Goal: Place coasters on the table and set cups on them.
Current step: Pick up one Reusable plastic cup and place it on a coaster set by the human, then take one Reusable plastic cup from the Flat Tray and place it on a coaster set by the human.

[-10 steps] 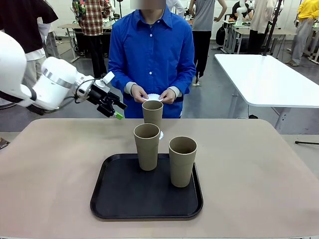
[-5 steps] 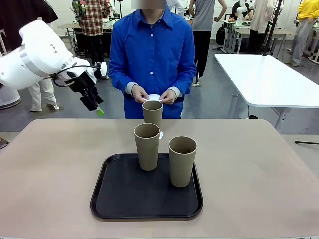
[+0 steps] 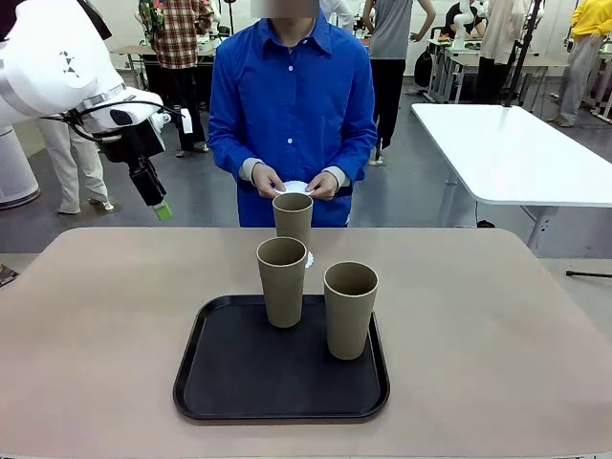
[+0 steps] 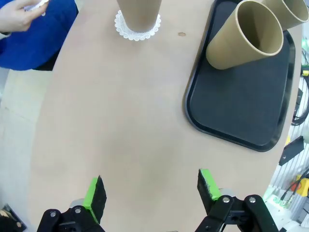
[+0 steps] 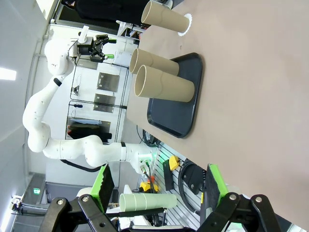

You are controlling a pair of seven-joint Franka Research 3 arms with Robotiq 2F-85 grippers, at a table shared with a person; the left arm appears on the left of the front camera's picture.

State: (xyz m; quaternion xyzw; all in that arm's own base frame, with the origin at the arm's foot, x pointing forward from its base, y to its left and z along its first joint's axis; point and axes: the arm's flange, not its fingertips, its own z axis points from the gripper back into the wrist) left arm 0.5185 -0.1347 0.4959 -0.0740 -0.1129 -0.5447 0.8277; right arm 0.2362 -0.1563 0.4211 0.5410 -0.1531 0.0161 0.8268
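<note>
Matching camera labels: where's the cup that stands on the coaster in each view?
Front: cup centre, just beyond the black tray, before the person.
Left wrist: cup at top edge, left of centre, on its coaster; tray at right.
Right wrist: cup at top centre, lying sideways in the picture; tray below it.
Shared landmark: the black tray.

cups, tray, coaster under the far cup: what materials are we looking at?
Cups: matte khaki, thin even walls, no gloss; looks like moulded plastic or fibre composite, can't tell which. Tray: black, faint sheen, rounded raised rim; likely plastic. Coaster: thin white disc, lacy scalloped edge; looks like paper.
</note>
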